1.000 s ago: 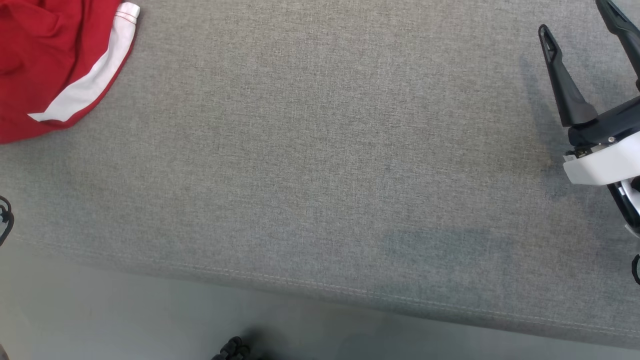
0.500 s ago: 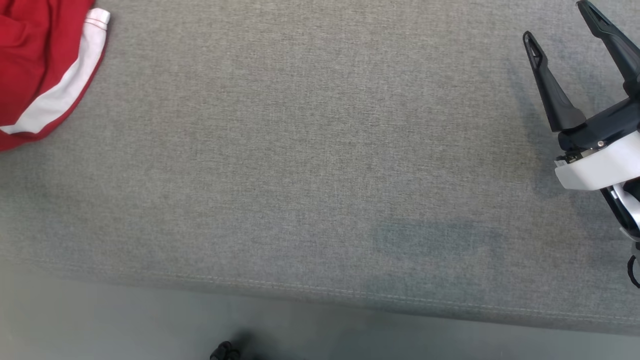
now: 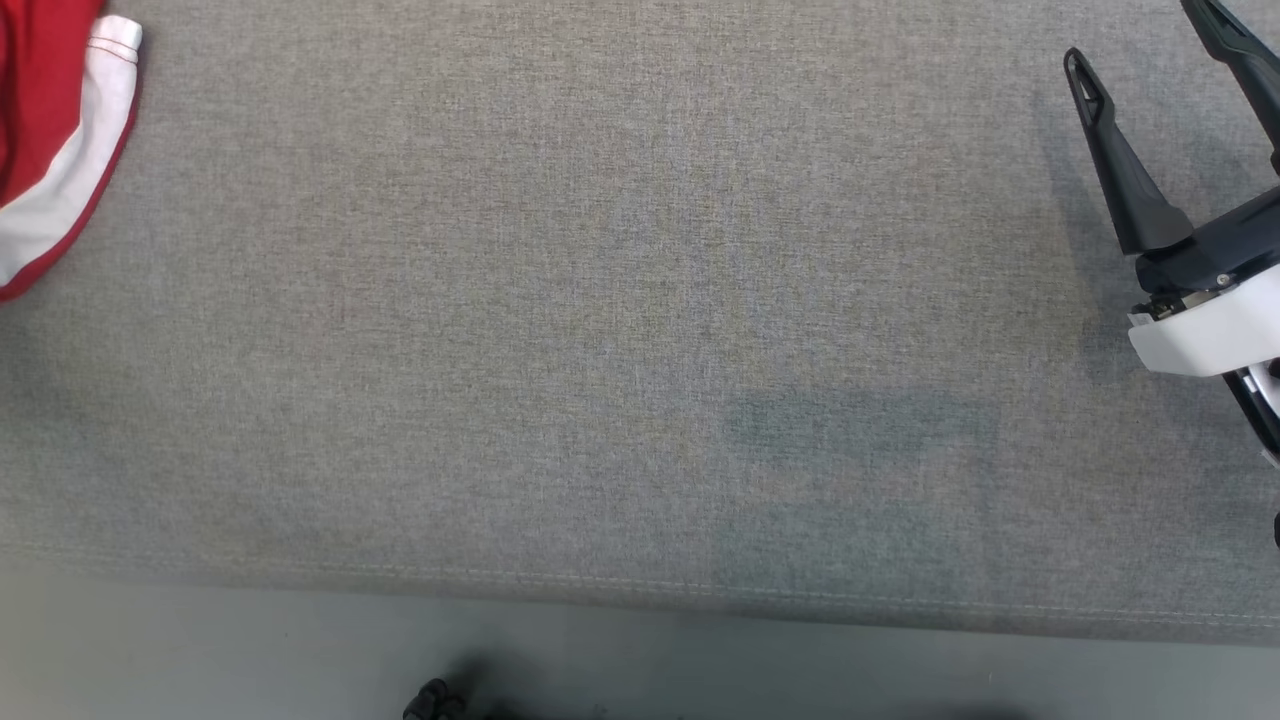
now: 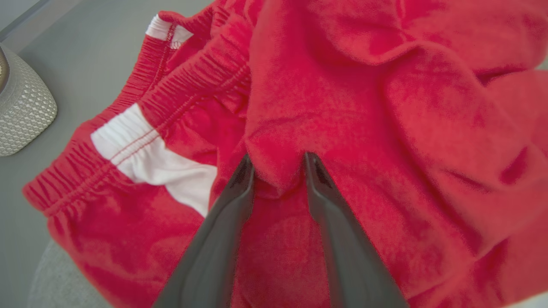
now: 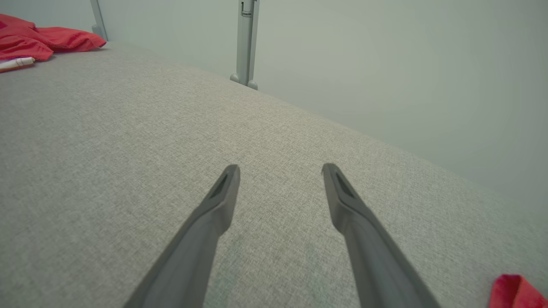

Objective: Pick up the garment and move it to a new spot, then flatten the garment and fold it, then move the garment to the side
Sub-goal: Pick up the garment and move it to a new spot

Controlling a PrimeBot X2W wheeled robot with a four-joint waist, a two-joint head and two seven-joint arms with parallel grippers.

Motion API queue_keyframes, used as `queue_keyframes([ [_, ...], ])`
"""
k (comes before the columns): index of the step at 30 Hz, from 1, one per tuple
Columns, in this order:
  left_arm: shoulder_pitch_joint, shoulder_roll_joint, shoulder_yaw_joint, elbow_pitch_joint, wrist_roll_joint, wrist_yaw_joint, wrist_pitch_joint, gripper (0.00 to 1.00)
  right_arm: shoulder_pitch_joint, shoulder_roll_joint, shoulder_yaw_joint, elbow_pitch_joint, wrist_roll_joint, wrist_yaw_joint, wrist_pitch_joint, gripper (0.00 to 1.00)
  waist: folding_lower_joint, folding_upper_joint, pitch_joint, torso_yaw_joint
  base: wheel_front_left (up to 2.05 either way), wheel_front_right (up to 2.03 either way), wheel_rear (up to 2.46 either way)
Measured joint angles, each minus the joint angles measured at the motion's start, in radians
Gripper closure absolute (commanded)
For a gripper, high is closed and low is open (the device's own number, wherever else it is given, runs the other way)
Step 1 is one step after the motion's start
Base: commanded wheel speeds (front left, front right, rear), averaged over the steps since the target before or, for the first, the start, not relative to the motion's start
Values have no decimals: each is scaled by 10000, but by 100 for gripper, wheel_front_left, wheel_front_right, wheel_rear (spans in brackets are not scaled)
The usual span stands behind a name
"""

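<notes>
Grey woven upholstered surface (image 3: pixel 600 300) spreads across the head view, with pale grey floor (image 3: pixel 200 660) along its near edge. Crumpled red shorts-like garment with white side panels and a gathered elastic waistband (image 4: pixel 385 107) lies at the far left end of that surface, just inside the left border of the head view (image 3: pixel 30 80). It sits well apart from the right gripper (image 3: pixel 1135 30), which hangs over bare cloth at the right with its two dark fingers spread wide and nothing between them.

In the left wrist view the left gripper (image 4: pixel 278 159) has its fingers on either side of a raised fold of the red fabric, narrowed about it. Whether the pinch is firm cannot be told.

By my reading, the task is at its very start. The garment is bunched and unlifted; carrying it to a new spot, flattening, folding and setting it aside all remain.

Smaller things: a grey metal post (image 5: pixel 245 42) beyond the far edge, and a pale dimpled object (image 4: pixel 21 115) beside the waistband.

No brand, label or legible writing shows anywhere; the white panel carries plain red stitching.
</notes>
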Motion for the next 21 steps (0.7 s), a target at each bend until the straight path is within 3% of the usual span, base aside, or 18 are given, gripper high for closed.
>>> queue_keyframes([
  [2,-12,0,0,100,0,0,0,100,0,-15,-21,-46,0,0,38,0,0,0,22,-6,0,0,0],
  [14,-376,-357,-324,-314,4,-86,-805,100,7,-86,-169,-84,0,-88,71,0,0,0,-46,215,0,0,0],
  [21,-374,-857,-1162,-966,433,-90,-1453,100,14,102,-115,180,2,-167,-240,0,0,0,-420,396,0,0,0],
])
